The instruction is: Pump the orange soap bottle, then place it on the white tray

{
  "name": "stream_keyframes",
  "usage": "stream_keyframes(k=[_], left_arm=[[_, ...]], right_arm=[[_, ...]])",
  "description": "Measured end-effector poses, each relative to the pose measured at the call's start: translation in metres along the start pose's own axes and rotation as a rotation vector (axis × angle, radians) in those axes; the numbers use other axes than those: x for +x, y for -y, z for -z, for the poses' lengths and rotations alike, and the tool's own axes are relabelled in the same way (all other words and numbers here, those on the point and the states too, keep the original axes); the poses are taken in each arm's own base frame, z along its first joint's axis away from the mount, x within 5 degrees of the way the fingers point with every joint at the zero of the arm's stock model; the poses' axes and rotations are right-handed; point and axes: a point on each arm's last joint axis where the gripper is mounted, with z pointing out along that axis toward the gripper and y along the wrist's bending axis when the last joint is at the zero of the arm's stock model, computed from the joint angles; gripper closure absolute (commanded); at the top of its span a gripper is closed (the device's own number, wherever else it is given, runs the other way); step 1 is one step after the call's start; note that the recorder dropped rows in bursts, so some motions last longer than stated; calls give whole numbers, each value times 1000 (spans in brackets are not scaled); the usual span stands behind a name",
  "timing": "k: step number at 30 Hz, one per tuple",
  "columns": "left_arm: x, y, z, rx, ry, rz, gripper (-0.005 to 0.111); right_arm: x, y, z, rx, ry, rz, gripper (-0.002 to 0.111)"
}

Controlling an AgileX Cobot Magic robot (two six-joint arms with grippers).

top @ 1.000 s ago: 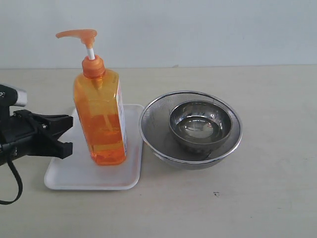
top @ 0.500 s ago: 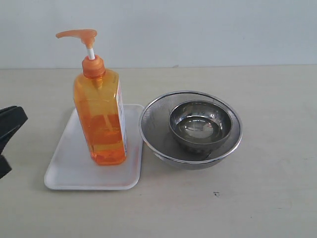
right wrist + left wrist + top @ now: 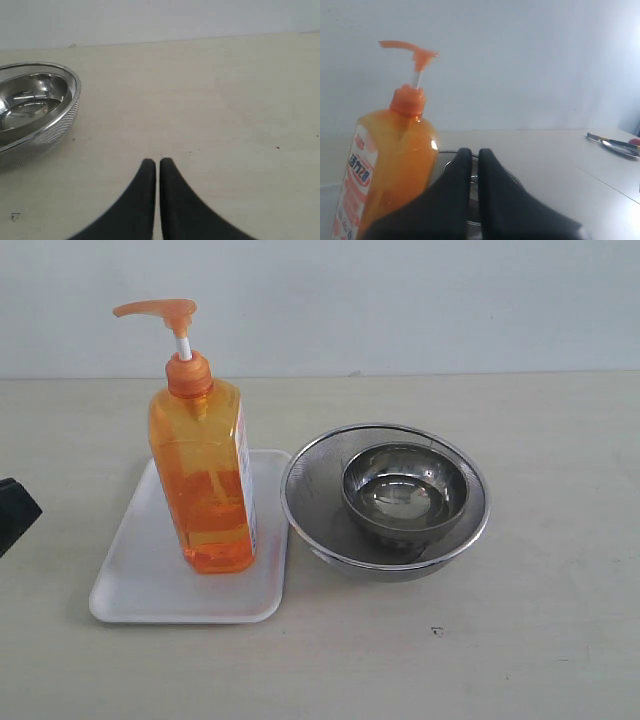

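The orange soap bottle (image 3: 205, 480) stands upright on the white tray (image 3: 140, 580), its pump head pointing left. In the left wrist view the orange soap bottle (image 3: 390, 165) rises close beside my left gripper (image 3: 475, 152), which is shut with nothing between its fingers. Only a black tip of the left gripper (image 3: 12, 512) shows at the left edge of the exterior view, apart from the tray. My right gripper (image 3: 154, 162) is shut and empty over bare table, out of the exterior view.
A small steel bowl (image 3: 405, 490) sits inside a wider steel mesh bowl (image 3: 385, 500) just right of the tray. The mesh bowl (image 3: 30, 110) also shows in the right wrist view. Far off in the left wrist view lies a metal plate (image 3: 615, 145).
My left gripper has drawn back leftward from the tray, almost leaving the exterior view, and is still shut. The bottle stays on the tray.
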Motion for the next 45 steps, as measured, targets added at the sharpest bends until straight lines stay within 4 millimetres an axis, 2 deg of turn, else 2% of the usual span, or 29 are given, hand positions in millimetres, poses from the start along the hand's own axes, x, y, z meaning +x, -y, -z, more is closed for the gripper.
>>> stream_keyframes(k=[14, 25, 32, 37, 45], left_arm=[[-7, 8, 9, 23, 66, -124, 102], [-8, -6, 41, -286, 84, -219, 102], [-8, -9, 55, -377, 134, -184, 102], [-3, -18, 58, -473, 87, -95, 102], [15, -37, 71, -726, -46, 116, 102]], right_arm=[[0, 0, 0, 0, 0, 0, 108], [0, 0, 0, 0, 0, 0, 108], [0, 0, 0, 0, 0, 0, 108], [0, 0, 0, -4, -1, -10, 108], [0, -1, 0, -7, -1, -18, 108]])
